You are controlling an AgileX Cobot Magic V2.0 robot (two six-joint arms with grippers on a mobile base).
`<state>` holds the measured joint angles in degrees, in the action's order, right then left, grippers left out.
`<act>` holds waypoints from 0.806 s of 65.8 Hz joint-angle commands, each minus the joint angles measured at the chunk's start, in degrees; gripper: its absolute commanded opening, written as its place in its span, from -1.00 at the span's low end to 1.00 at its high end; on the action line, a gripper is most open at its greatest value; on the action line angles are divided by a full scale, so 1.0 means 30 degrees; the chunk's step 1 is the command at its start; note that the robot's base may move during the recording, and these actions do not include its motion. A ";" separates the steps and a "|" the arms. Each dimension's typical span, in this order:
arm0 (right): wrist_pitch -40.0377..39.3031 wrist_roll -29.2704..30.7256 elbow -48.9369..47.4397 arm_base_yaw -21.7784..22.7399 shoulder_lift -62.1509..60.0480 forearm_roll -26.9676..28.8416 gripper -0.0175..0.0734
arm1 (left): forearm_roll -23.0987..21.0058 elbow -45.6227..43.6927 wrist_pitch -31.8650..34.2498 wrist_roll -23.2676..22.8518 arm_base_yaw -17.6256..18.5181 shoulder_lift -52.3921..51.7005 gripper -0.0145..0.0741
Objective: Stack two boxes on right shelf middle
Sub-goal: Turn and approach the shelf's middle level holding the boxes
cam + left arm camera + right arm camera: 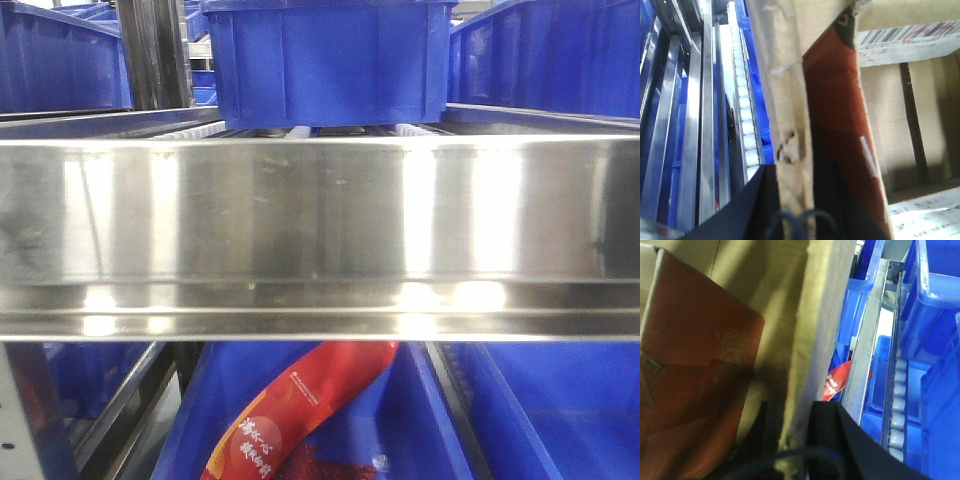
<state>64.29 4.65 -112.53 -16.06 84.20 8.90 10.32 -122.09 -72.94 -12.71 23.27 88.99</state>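
Note:
My left gripper (pixel 795 175) is shut on the upright side wall of an open cardboard box (pixel 785 95), one black finger on each face. A red-brown box (pixel 832 100) lies inside it, with a labelled flap (pixel 905 40) above. My right gripper (pixel 797 415) is shut on the opposite wall of the cardboard box (pixel 815 315), and the red-brown box (pixel 695 365) shows inside it at the left. Neither gripper nor the cardboard box appears in the front view.
A wide steel shelf beam (pixel 320 230) fills the front view. A blue bin (pixel 330 60) sits on the level above it, and a blue bin holding a red bag (pixel 300 410) is below. Roller tracks (pixel 745 110) and blue bins (pixel 935 340) flank the box.

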 commanded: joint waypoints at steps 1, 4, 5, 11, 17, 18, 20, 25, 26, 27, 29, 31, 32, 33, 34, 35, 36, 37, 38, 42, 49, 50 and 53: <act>-0.1168 0.0280 -0.0260 0.0043 -0.0289 0.0167 -0.97 | -0.0142 -0.0273 0.0993 0.0021 -0.0094 -0.0240 -0.92; -0.1168 0.0280 -0.0260 0.0043 -0.0289 0.0167 -0.97 | -0.0142 -0.0273 0.0993 0.0021 -0.0094 -0.0240 -0.92; -0.1168 0.0280 -0.0260 0.0043 -0.0289 0.0167 -0.97 | -0.0142 -0.0273 0.0993 0.0021 -0.0094 -0.0240 -0.92; -0.1168 0.0280 -0.0260 0.0043 -0.0289 0.0167 -0.97 | -0.0142 -0.0273 0.0993 0.0021 -0.0094 -0.0240 -0.92; -0.1168 0.0280 -0.0260 0.0043 -0.0289 0.0167 -0.97 | -0.0142 -0.0273 0.0993 0.0021 -0.0094 -0.0240 -0.92; -0.1168 0.0280 -0.0260 0.0043 -0.0289 0.0167 -0.97 | -0.0142 -0.0273 0.0993 0.0021 -0.0094 -0.0240 -0.92; -0.1168 0.0280 -0.0260 0.0043 -0.0289 0.0167 -0.97 | -0.0142 -0.0273 0.0993 0.0021 -0.0094 -0.0240 -0.92; -0.1168 0.0280 -0.0260 0.0043 -0.0289 0.0167 -0.97 | -0.0142 -0.0273 0.0993 0.0021 -0.0094 -0.0240 -0.92; -0.1168 0.0280 -0.0260 0.0043 -0.0289 0.0167 -0.97 | -0.0142 -0.0273 0.0993 0.0021 -0.0094 -0.0240 -0.92; -0.1168 0.0280 -0.0260 0.0043 -0.0289 0.0167 -0.97 | -0.0142 -0.0273 0.0993 0.0021 -0.0094 -0.0240 -0.92; -0.1168 0.0280 -0.0260 0.0043 -0.0289 0.0167 -0.97 | -0.0142 -0.0273 0.0993 0.0021 -0.0094 -0.0240 -0.92; -0.1168 0.0280 -0.0260 0.0043 -0.0289 0.0167 -0.97 | -0.0142 -0.0273 0.0993 0.0021 -0.0094 -0.0240 -0.92; -0.1168 0.0280 -0.0260 0.0043 -0.0289 0.0167 -0.97 | -0.0142 -0.0273 0.0993 0.0021 -0.0094 -0.0240 -0.92; -0.1168 0.0280 -0.0260 0.0043 -0.0289 0.0167 -0.97 | -0.0142 -0.0273 0.0993 0.0021 -0.0094 -0.0240 -0.92; -0.1168 0.0280 -0.0260 0.0043 -0.0289 0.0167 -0.97 | -0.0142 -0.0273 0.0993 0.0021 -0.0094 -0.0240 -0.92; -0.1168 0.0280 -0.0260 0.0043 -0.0289 0.0167 -0.97 | -0.0142 -0.0273 0.0993 0.0021 -0.0094 -0.0240 -0.92; -0.1168 0.0280 -0.0260 0.0043 -0.0289 0.0167 -0.97 | -0.0142 -0.0273 0.0993 0.0021 -0.0094 -0.0240 -0.92; -0.1168 0.0280 -0.0260 0.0043 -0.0289 0.0167 -0.97 | -0.0142 -0.0273 0.0993 0.0021 -0.0094 -0.0240 -0.92; -0.1168 0.0280 -0.0260 0.0043 -0.0289 0.0167 -0.97 | -0.0142 -0.0273 0.0993 0.0021 -0.0094 -0.0240 -0.92; -0.1168 0.0280 -0.0260 0.0043 -0.0289 0.0167 -0.97 | -0.0142 -0.0273 0.0993 0.0021 -0.0094 -0.0240 -0.92; -0.1168 0.0280 -0.0260 0.0043 -0.0289 0.0167 -0.97 | -0.0142 -0.0273 0.0993 0.0021 -0.0094 -0.0240 -0.92; -0.1168 0.0280 -0.0260 0.0043 -0.0289 0.0167 -0.97 | -0.0142 -0.0273 0.0993 0.0021 -0.0094 -0.0240 -0.92; -0.1168 0.0280 -0.0260 0.0043 -0.0289 0.0167 -0.97 | -0.0142 -0.0273 0.0993 0.0021 -0.0094 -0.0240 -0.92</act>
<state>64.29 4.65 -112.53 -16.06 84.20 8.90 10.32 -122.09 -72.94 -12.71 23.27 88.99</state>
